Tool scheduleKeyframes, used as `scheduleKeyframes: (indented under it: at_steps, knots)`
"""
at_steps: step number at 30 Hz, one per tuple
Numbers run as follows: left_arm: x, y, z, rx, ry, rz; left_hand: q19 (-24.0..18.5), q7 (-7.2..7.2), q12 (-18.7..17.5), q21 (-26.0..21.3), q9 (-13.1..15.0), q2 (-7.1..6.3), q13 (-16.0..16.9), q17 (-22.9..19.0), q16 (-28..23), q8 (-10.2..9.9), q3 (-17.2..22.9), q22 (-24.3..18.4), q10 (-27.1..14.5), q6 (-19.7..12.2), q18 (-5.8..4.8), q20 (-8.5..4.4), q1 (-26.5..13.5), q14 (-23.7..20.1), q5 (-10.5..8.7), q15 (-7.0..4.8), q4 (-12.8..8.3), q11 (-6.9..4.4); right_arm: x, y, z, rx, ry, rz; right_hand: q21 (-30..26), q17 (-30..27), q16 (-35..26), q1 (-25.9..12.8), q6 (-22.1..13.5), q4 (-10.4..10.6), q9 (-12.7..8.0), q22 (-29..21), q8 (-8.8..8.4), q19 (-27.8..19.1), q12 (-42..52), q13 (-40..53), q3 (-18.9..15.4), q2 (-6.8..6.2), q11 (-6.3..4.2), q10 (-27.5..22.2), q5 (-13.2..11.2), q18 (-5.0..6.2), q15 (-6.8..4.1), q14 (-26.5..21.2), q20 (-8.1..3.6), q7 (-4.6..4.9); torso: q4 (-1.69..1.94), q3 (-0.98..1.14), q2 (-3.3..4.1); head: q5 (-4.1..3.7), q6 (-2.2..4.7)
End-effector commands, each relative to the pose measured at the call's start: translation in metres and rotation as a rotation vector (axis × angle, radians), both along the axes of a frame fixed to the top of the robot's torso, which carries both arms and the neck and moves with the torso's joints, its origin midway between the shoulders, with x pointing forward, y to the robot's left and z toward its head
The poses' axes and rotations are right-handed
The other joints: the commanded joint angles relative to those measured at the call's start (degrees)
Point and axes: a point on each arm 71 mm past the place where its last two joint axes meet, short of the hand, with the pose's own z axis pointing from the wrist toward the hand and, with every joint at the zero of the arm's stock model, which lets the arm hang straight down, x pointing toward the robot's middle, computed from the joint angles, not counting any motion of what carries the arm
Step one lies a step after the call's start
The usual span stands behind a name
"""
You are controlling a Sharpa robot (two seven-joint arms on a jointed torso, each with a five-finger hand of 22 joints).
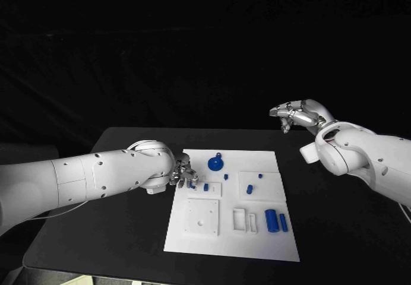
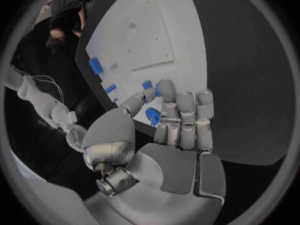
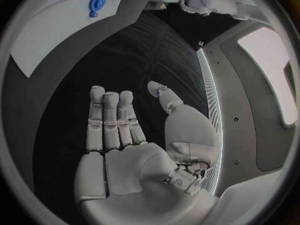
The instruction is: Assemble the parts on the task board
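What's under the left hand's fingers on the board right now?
Beneath the left hand, the task board's left edge and a small blue part by the fingertips. The fingers most likely grip it.

task board (image 1: pixel 201 238): white, flat, mid-table | parts (image 1: pixel 272 220): blue, scattered on it, some perhaps standing upright

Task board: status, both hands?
Left hand on the task board's left edge, fingers on a small blue part; grip likely. Right hand open, raised beyond the board. Nothing blocking.
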Motion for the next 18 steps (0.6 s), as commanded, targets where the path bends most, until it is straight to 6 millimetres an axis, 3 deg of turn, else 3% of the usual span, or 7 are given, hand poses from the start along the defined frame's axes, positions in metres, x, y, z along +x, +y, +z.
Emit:
scheduleKeyframes:
  at_steps: [1,4,18]
  knots:
    - [0.002,-0.001,0.0,-0.011,-0.033,-0.005,0.32,-3.47,0.31,0.31,0.15,0.44,0.15,0.12,0.25,0.26,5.32,1.22,2.17,3.98,1.0,-7.09,-0.27,3.16,-0.51,-3.76,-2.09,-2.55,0.0,0.001,0.001,-0.002,-0.009,0.01,-0.23,-0.08,0.31,0.33,0.23,-0.32,-0.03,0.06,0.32,-0.42,-0.02,-0.09,0.04,0.39,0.05,-0.48,0.38,0.73,-0.03,-0.51,0.1,0.35,-0.02,-0.01,-0.01,-0.26,-0.1]
    - [0.002,0.0,-0.003,-0.012,-0.031,-0.001,0.22,-3.42,0.54,0.52,0.37,0.61,0.33,0.17,0.34,-0.08,5.42,1.17,1.95,3.99,1.05,-7.14,-0.65,2.99,-2.31,-3.82,-2.04,-2.48,0.0,0.001,0.001,-0.002,-0.009,0.01,-0.24,-0.1,0.32,0.33,0.25,-0.31,-0.03,0.07,0.33,-0.42,-0.02,-0.11,0.04,0.4,0.05,-0.49,0.42,0.73,-0.03,-0.51,0.1,0.35,0.0,-0.02,-0.01,-0.53,-0.15]
    - [-0.001,-0.003,-0.012,-0.023,-0.03,-0.007,0.18,-3.38,0.59,0.6,0.42,0.61,0.35,0.16,0.35,-0.32,5.57,1.14,1.88,3.94,1.07,-7.17,-0.67,2.93,-2.85,-3.85,-2.02,-2.44,-0.001,0.003,0.001,-0.001,-0.01,0.014,-0.29,-0.3,0.48,0.62,0.46,-0.32,0.01,0.16,0.47,-0.37,0.09,-0.28,0.23,0.63,0.0,-0.49,0.68,0.73,-0.04,-0.55,0.1,0.29,0.03,-0.07,-0.02,-0.67,-0.35]
